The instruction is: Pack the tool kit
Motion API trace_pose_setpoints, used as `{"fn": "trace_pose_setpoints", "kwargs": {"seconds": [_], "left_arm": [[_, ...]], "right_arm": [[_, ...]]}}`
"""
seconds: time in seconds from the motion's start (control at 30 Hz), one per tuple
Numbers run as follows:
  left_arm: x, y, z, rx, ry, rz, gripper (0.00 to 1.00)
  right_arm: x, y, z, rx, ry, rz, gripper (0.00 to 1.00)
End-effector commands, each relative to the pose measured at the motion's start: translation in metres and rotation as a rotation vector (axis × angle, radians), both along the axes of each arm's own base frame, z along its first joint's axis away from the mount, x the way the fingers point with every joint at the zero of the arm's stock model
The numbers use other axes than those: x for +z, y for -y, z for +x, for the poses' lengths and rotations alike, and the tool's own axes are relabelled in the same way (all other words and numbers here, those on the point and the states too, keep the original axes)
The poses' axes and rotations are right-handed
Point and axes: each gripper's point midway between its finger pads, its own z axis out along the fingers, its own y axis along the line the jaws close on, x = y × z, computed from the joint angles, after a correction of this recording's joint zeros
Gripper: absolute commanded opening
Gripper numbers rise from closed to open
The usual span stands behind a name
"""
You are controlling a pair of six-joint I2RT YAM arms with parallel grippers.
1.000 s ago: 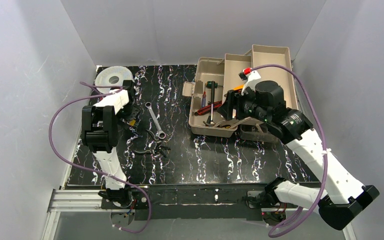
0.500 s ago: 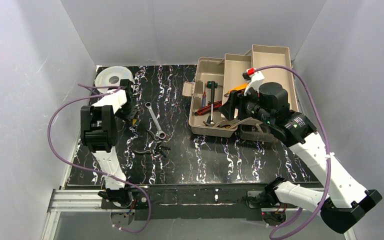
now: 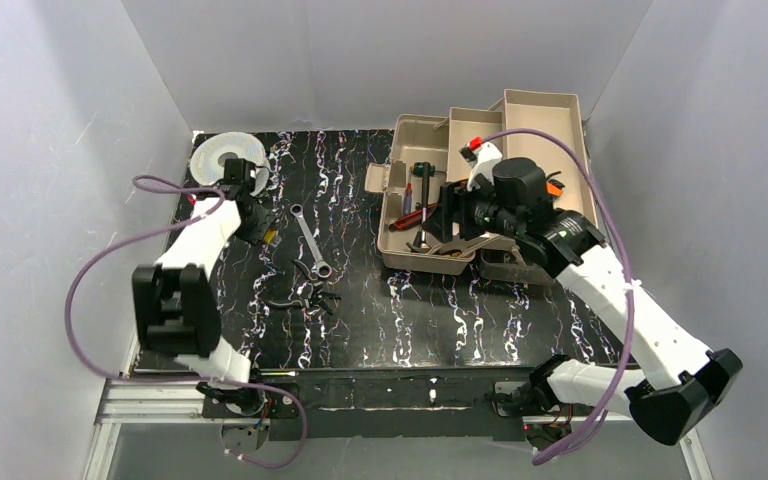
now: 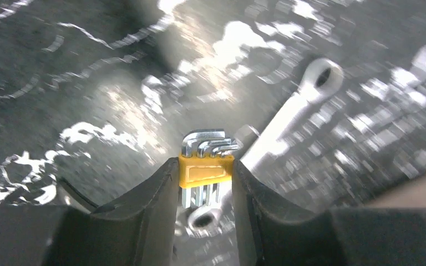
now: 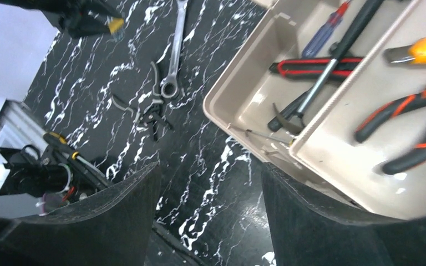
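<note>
My left gripper (image 4: 205,176) is clamped on the yellow holder of the hex keys (image 4: 206,164), one finger (image 4: 154,191) on each side of it. The blurred wrench (image 4: 295,108) lies past the keys in the wrist view; from above, the keys sit just left of it. The keys are clear of the table (image 3: 360,320).

My right gripper (image 5: 208,177) is spread wide with nothing between its fingers. It hangs over the near left part of the toolbox (image 3: 412,134).

The toolbox stands open at the far right of the table, trays folded out to the right. A blue-handled screwdriver (image 5: 317,66) lies in its main bin and orange-handled pliers (image 5: 416,124) in a tray.

Black pliers (image 3: 305,296) lie near the wrench's near end. A spool (image 3: 215,155) sits in the far left corner.
</note>
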Motion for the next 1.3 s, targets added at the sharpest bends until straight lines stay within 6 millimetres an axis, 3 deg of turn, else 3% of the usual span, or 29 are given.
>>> {"fn": "trace_pose_setpoints", "kwargs": {"seconds": [0.0, 0.17, 0.27, 0.33, 0.47, 0.67, 0.77, 0.9, 1.0, 1.1, 1.27], "left_arm": [[0.066, 0.07, 0.006, -0.257, 0.288, -0.225, 0.0], [0.117, 0.144, 0.003, -0.435, 0.465, -0.38, 0.0], [0.146, 0.189, 0.01, -0.542, 0.553, -0.41, 0.0], [0.165, 0.221, 0.016, -0.617, 0.61, -0.439, 0.0], [0.183, 0.289, 0.038, -0.764, 0.668, -0.498, 0.0], [0.21, 0.39, 0.059, -0.944, 0.803, -0.655, 0.0], [0.223, 0.437, 0.061, -1.009, 0.868, -0.79, 0.0], [0.243, 0.491, 0.053, -1.098, 0.906, -0.953, 0.0], [0.255, 0.518, 0.041, -1.169, 0.93, -0.998, 0.0], [0.254, 0.531, 0.035, -1.215, 0.94, -0.956, 0.03], [0.231, 0.536, 0.035, -1.241, 0.893, -0.886, 0.04]], "right_arm": [[0.015, -0.027, -0.008, 0.108, -0.009, 0.122, 0.75], [0.015, -0.035, -0.006, 0.113, -0.048, 0.141, 0.74], [0.023, -0.021, 0.001, 0.029, -0.004, 0.121, 0.74], [0.032, 0.001, 0.009, -0.09, 0.049, 0.1, 0.74], [0.055, 0.066, 0.016, -0.39, 0.189, 0.069, 0.74], [0.09, 0.158, -0.004, -0.74, 0.364, 0.067, 0.74], [0.1, 0.187, -0.017, -0.839, 0.417, 0.086, 0.73], [0.107, 0.202, -0.027, -0.878, 0.459, 0.109, 0.72], [0.107, 0.202, -0.027, -0.873, 0.46, 0.103, 0.72], [0.106, 0.199, -0.026, -0.86, 0.449, 0.093, 0.71], [0.105, 0.193, -0.023, -0.839, 0.442, 0.09, 0.71]]}}
